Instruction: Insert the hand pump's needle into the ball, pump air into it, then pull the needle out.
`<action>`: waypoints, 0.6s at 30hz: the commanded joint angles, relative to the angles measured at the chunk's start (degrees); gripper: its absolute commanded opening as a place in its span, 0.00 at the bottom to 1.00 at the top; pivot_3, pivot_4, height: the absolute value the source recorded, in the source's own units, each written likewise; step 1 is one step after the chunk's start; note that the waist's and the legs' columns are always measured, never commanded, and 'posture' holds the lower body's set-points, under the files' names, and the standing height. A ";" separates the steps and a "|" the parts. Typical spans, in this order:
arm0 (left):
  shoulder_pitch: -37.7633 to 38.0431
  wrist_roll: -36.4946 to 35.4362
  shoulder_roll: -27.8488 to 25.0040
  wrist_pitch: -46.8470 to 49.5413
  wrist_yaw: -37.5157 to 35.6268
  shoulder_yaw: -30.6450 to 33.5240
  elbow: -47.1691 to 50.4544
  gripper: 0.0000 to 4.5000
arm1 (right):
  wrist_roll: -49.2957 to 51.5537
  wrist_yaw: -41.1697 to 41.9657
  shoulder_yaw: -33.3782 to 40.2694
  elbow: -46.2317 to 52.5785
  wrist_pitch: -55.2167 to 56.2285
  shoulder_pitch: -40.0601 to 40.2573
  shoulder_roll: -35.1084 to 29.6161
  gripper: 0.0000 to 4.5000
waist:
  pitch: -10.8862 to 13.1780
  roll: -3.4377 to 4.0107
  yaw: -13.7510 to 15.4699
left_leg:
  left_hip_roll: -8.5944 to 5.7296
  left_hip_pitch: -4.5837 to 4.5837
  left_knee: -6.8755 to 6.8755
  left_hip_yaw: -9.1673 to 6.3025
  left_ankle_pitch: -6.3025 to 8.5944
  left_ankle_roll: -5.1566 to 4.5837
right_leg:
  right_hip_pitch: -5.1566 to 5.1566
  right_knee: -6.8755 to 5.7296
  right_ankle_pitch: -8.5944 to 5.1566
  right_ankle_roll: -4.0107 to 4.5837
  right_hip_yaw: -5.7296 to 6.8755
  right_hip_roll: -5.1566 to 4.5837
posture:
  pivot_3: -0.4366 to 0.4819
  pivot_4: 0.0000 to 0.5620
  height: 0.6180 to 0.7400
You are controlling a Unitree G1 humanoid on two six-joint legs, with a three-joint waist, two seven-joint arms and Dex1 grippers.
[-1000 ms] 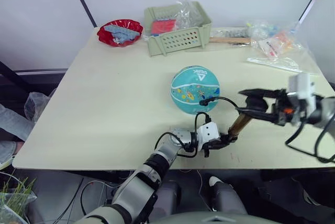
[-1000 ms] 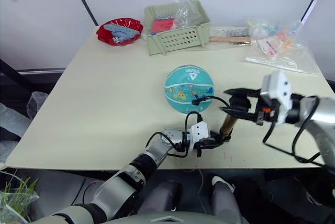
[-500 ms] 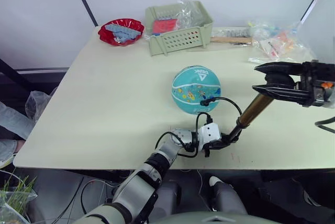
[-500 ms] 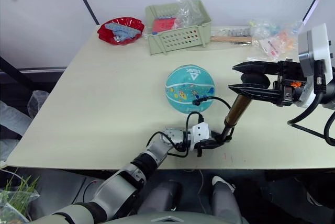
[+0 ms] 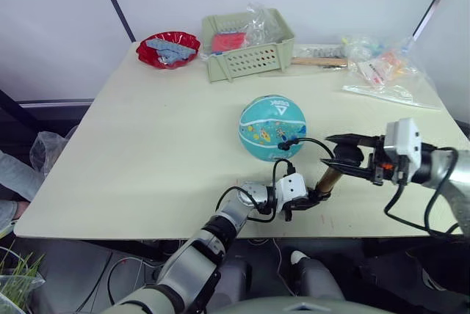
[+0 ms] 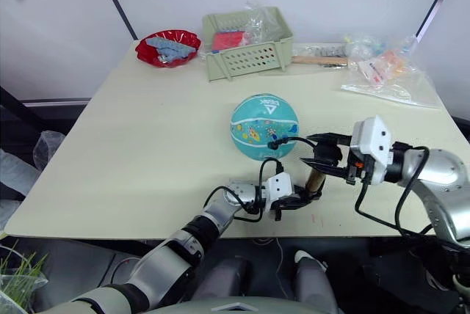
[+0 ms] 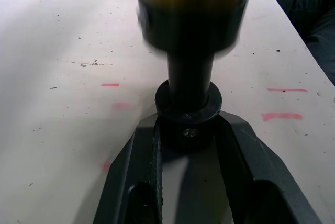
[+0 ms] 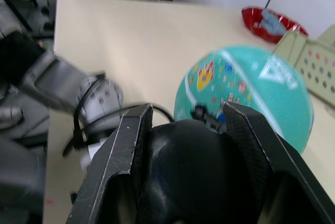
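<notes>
1. The ball [image 5: 272, 126] sits near the middle of the worktop [image 5: 147, 138]. The thin black hose [image 5: 307, 140] runs from the pump to the ball's front side. The needle is too small to see, so it looks like it is already in the ball.
2. The hand pump [image 5: 327, 180] stands tilted just beside the ball, near the front edge of the worktop.
3. The left hand [image 5: 311, 199] is closed on the black bottom end of the pump and pins it low by the worktop. The left wrist view shows its two fingers [image 7: 137, 150] hugging that black end.
4. The right hand [image 5: 344, 158] is closed around the black handle at the top of the pump. The right wrist view shows a finger [image 8: 128, 140] on each side of the handle.
5. The step now seems to be the pumping.
6. To do it well, the left hand should hold the bottom very still, so the hose does not tug the needle out.
7. The right hand should push and pull straight along the gold tube, not sideways, or the pump could bend over or slip.
8. Slow, even strokes are best. The ball is round and could roll, and that could yank the hose.
</notes>
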State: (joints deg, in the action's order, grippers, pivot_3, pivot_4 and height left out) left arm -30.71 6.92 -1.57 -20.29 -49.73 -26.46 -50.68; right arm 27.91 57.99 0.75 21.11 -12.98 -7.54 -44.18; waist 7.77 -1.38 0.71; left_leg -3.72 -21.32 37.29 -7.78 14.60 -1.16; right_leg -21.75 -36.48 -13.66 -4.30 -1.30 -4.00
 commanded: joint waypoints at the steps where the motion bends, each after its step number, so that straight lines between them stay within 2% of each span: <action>1: 2.25 3.37 -1.81 3.27 0.54 -1.11 -5.04 0.23 | -3.77 0.36 -3.07 -2.76 0.81 1.85 0.60 0.37 | 0.00 0.02 0.00 | 0.00 0.01 0.00 0.00 0.00 0.00 | 0.00 0.00 0.00 0.00 0.00 0.00 | 0.48 0.27 1.00; 7: 1.75 3.49 -1.50 3.20 0.42 -1.26 -5.52 0.23 | 0.45 1.93 1.59 -2.44 0.34 -1.27 0.35 0.37 | 0.14 0.11 0.03 | -0.01 -0.01 0.00 0.01 0.00 0.00 | 0.01 0.00 0.00 0.00 -0.01 -0.01 | 0.48 0.27 1.00; 12: 1.14 3.50 -1.46 3.44 0.42 -1.06 -6.37 0.23 | 9.30 4.02 8.70 -0.22 -6.96 -7.14 -4.76 0.37 | 0.51 0.64 0.14 | -0.09 -0.29 0.05 0.02 -0.03 -0.05 | -0.19 0.05 0.02 -0.03 0.00 -0.06 | 0.48 0.27 1.00; 18: 0.88 3.35 -1.61 3.36 0.48 -0.73 -6.92 0.23 | 18.87 5.32 14.77 1.01 -15.66 -12.87 -10.40 0.37 | 0.69 0.64 0.23 | -0.10 -0.54 0.07 -0.06 -0.04 -0.06 | -0.35 0.16 0.04 -0.01 0.09 -0.09 | 0.48 0.27 1.00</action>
State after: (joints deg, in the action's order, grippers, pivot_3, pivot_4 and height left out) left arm -31.92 6.81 -0.77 -20.38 -50.41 -26.51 -50.69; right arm 42.65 63.36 9.72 19.63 -27.41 -17.58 -52.95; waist 8.46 -0.74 0.94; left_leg -3.82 -21.87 37.35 -7.83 14.56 -1.22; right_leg -22.10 -36.29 -13.61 -4.32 -1.22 -4.11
